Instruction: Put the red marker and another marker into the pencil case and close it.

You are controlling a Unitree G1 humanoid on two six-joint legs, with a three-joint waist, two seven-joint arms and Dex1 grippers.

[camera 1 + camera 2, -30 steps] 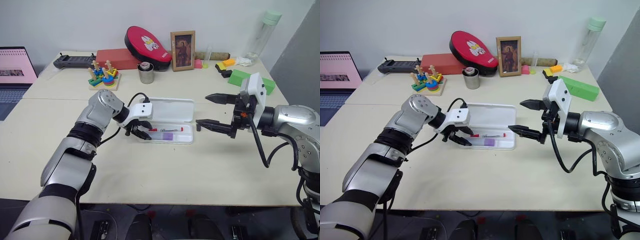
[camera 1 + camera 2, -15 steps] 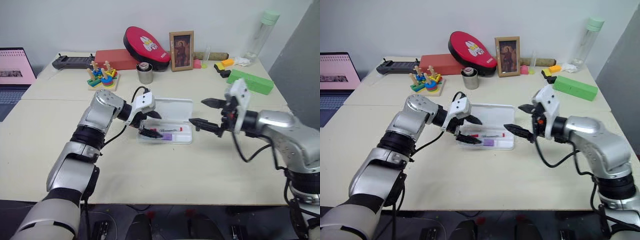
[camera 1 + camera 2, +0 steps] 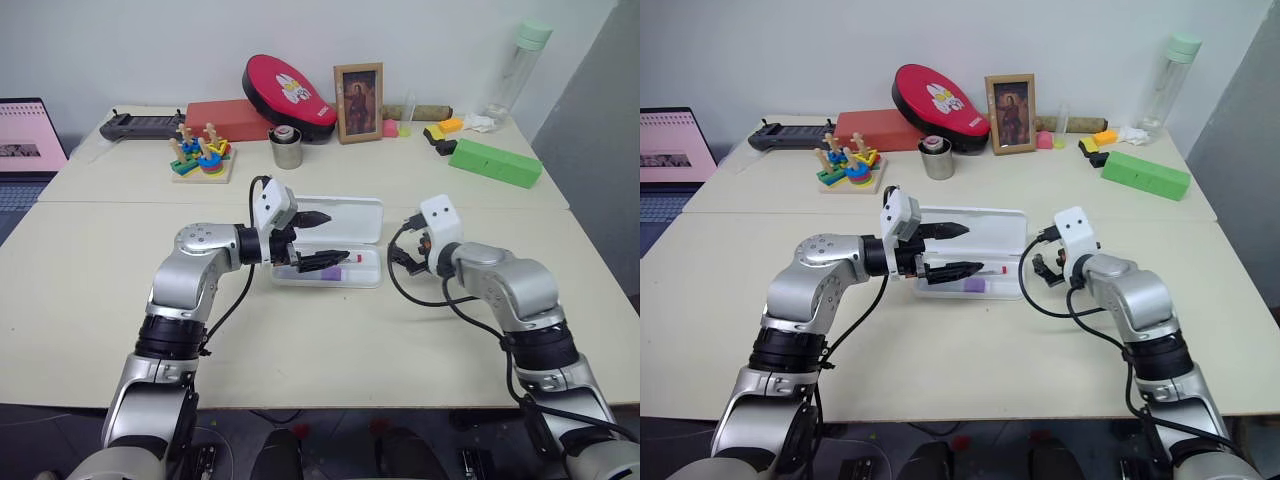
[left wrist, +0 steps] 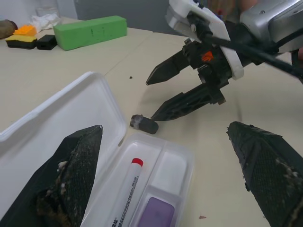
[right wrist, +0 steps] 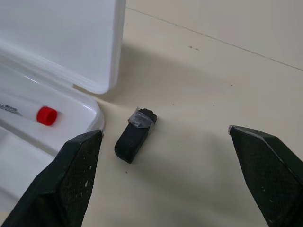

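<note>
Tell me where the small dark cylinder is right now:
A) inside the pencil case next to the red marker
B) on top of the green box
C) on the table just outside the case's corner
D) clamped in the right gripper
C: the small dark cylinder lies on the bare table beside the corner of the open pencil case, ahead of the open right gripper, while the red marker lies inside the case.

The left gripper point(image 3: 322, 238) hung spread wide, pointing level toward the tabletop's right edge. The right gripper point(image 4: 162, 97), fingers wide apart, angled down toward the tabletop's middle, facing the left.
</note>
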